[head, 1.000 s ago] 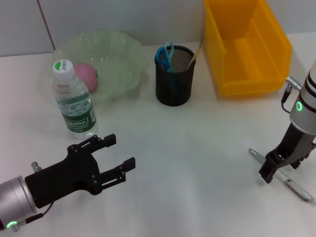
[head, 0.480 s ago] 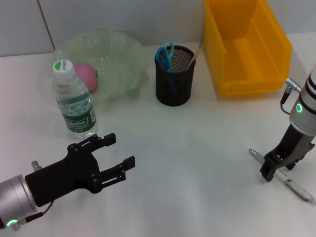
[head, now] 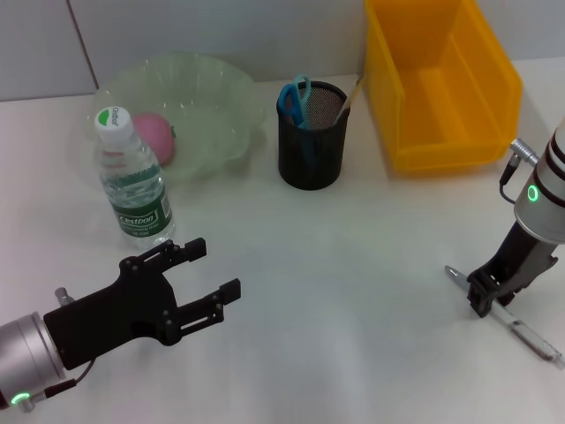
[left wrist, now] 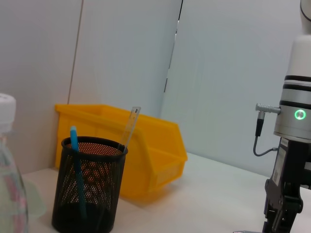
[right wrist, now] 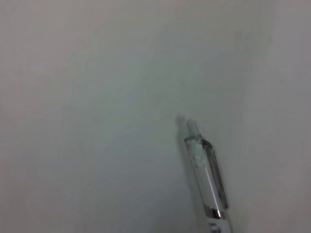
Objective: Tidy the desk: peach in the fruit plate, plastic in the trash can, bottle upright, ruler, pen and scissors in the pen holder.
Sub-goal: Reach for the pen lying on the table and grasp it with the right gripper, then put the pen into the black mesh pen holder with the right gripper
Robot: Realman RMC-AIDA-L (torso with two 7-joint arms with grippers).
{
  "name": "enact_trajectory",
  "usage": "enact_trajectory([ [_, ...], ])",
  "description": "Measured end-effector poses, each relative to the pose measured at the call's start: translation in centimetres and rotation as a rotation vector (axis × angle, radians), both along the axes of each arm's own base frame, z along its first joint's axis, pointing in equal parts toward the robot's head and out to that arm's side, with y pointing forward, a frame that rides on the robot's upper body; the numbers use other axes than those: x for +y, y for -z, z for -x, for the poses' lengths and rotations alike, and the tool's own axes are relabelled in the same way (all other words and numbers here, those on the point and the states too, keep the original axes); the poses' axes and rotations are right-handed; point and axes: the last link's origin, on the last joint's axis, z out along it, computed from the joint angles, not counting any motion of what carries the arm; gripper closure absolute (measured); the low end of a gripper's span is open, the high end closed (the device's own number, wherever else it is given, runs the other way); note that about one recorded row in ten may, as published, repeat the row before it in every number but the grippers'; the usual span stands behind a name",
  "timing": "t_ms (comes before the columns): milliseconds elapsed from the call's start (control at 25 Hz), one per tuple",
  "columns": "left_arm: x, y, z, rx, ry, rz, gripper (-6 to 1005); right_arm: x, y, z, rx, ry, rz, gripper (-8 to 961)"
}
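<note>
A white desk (head: 353, 265) meets a pale panelled wall (head: 221, 35) at its far edge; the left wrist view shows the wall's vertical seams.

Containers, left to right: a translucent green fruit plate (head: 216, 97) at far left holds the pink peach (head: 154, 137). Just near of it a capped water bottle (head: 132, 181) stands upright. At far centre a black mesh pen holder (head: 311, 146) contains blue-handled scissors (head: 293, 99) and a ruler (head: 349, 99) that leans out toward the right. To its right, against the wall, stands a yellow bin (head: 441, 88); its visible interior is bare yellow.

The pen (head: 521, 327), clear-barrelled, lies flat on the desk at near right, slanting from its left tip away to the near right; the right wrist view shows its button end resting on the surface.

The right gripper (head: 484, 296) is lowered over the pen's left portion, its fingertips at or just above the barrel; whether they are closed on it cannot be told. The left gripper (head: 207, 278) hovers at near left, close beside the bottle, fingers spread and holding nothing.
</note>
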Motion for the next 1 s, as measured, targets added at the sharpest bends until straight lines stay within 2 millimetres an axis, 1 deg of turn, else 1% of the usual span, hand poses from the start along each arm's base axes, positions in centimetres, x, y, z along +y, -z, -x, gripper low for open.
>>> enact_trajectory([
  [560, 0.2, -0.2, -0.1, -0.002, -0.002, -0.007, 215, -0.1, 0.2, 0.1, -0.004, -0.016, -0.004, 635],
  [760, 0.1, -0.2, 0.0, -0.004, -0.008, -0.005, 215, -0.1, 0.1, 0.4, 0.017, -0.017, -0.022, 752],
  [920, 0.1, -0.2, 0.1, -0.004, -0.009, -0.005, 215, -0.2, 0.3, 0.7, 0.039, -0.012, -0.031, 802],
  [1000, 0.1, -0.2, 0.1, -0.004, -0.009, -0.005, 215, -0.1, 0.4, 1.4, 0.077, 0.018, -0.052, 817],
])
